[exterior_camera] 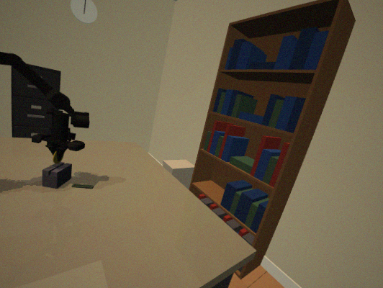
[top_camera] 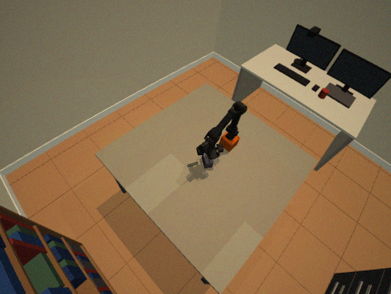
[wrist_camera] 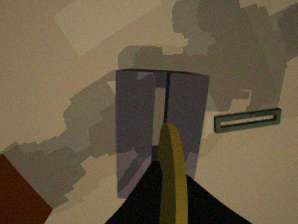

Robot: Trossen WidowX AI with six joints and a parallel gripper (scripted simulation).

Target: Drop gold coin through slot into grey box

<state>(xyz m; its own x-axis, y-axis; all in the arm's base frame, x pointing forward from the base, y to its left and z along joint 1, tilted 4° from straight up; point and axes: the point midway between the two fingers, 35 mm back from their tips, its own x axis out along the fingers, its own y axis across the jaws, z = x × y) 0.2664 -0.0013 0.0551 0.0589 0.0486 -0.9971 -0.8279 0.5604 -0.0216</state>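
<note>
The gripper (exterior_camera: 57, 153) (wrist_camera: 161, 168) pinches the coin (exterior_camera: 57, 157) (wrist_camera: 173, 175) — it stands on edge between the fingers, over the grey box (top_camera: 207, 161) (exterior_camera: 57, 175) (wrist_camera: 187, 107). The arm (top_camera: 223, 123) (exterior_camera: 34, 77) bends down from above. The green holder (top_camera: 192, 164) (exterior_camera: 83, 186) (wrist_camera: 247, 120) lies near the box — with no coin in it.

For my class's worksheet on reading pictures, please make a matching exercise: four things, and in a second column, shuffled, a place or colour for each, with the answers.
Column one
1. Coin
2. Holder
3. Cup
4. Arm's base

Column two
A. orange
B. on the white desk, near a keyboard
C. gripped in the jaws, above the box
D. dark green, beside the box

Right pairs: 1-C, 2-D, 3-B, 4-A
</note>
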